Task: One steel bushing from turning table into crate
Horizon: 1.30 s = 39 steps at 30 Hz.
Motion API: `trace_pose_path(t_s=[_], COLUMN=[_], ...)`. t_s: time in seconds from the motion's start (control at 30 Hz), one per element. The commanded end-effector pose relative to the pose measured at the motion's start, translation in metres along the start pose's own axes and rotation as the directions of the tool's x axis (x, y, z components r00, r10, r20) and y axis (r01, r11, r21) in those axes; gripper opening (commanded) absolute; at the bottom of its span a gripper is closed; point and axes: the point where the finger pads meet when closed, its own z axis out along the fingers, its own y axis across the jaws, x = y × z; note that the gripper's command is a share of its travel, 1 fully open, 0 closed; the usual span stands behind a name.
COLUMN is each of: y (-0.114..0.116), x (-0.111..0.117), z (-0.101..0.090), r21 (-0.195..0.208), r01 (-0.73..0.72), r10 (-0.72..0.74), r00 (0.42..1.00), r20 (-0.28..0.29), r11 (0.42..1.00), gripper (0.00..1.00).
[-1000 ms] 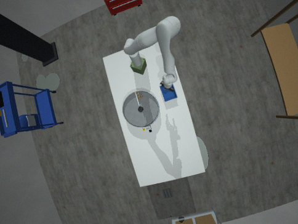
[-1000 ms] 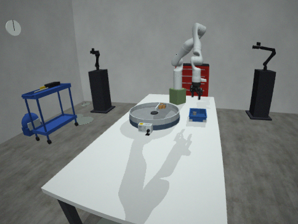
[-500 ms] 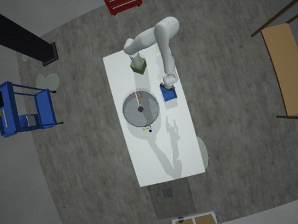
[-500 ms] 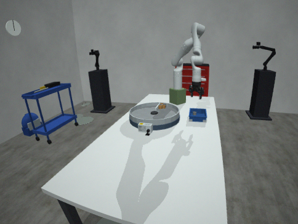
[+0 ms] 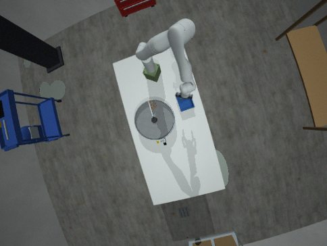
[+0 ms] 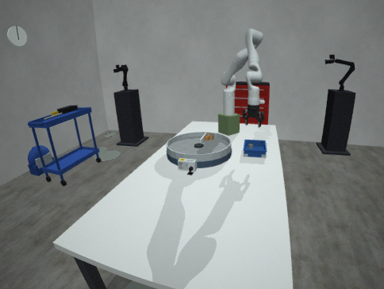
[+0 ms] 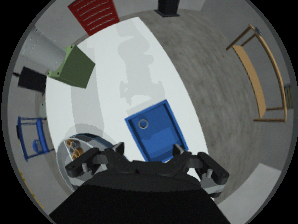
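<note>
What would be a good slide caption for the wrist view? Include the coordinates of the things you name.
Open fingers above a blue crate (image 6: 255,154) (image 7: 171,116) holding one steel bushing (image 6: 251,146) (image 7: 143,124), beside the turning table (image 6: 174,156) (image 7: 63,162).

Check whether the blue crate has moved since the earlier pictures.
No, the crate shows no shift either way against the edge of the white table.
</note>
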Motion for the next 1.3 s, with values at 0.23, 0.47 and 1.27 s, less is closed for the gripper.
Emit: trace_pose_path(t_s=[0.23, 0.47, 1.27], y=[0.0, 0.004, 0.008], x=[-0.003, -0.008, -0.013], z=[-0.002, -0.007, -0.012], r21=[-0.004, -0.004, -0.004], r01=[-0.005, 0.212, 0.419], r10=[0.006, -0.212, -0.419], r00=[1.0, 0.977, 0.908], r20=[0.002, 0.002, 0.003], r11=[1.0, 0.977, 0.908], gripper=[1.0, 1.0, 1.0])
